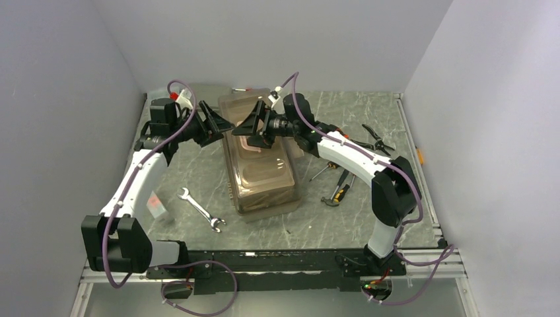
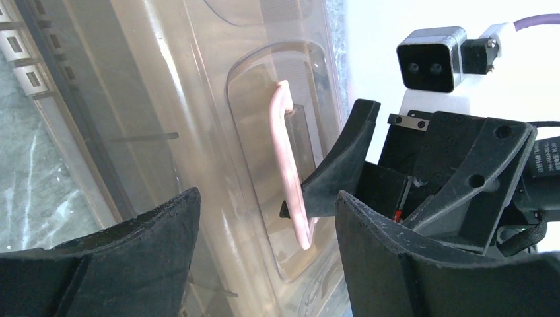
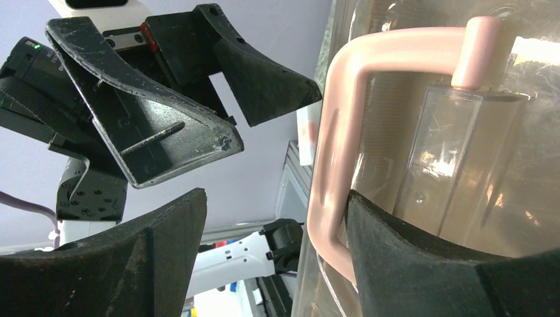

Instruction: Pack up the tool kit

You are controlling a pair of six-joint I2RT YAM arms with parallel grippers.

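At mid-worktop (image 1: 198,168), the toolbox (image 1: 264,178) sits with lid down; your left pincer (image 2: 267,198) hangs spread beside it, your right pincer (image 3: 276,198) (also spread, nothing clamped) has one finger touching the pink handle (image 3: 330,165).

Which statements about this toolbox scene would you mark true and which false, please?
The steel open-ended wrench lies inside the large tan-brown plastic toolbox. False: it lies on the grey marbled table, left of it.
The right gripper stands open at the toolbox's pink handle. True.
The left gripper is shut on that handle. False: it is open, holding nothing.
The dark pliers lie on the table right of the toolbox. True.
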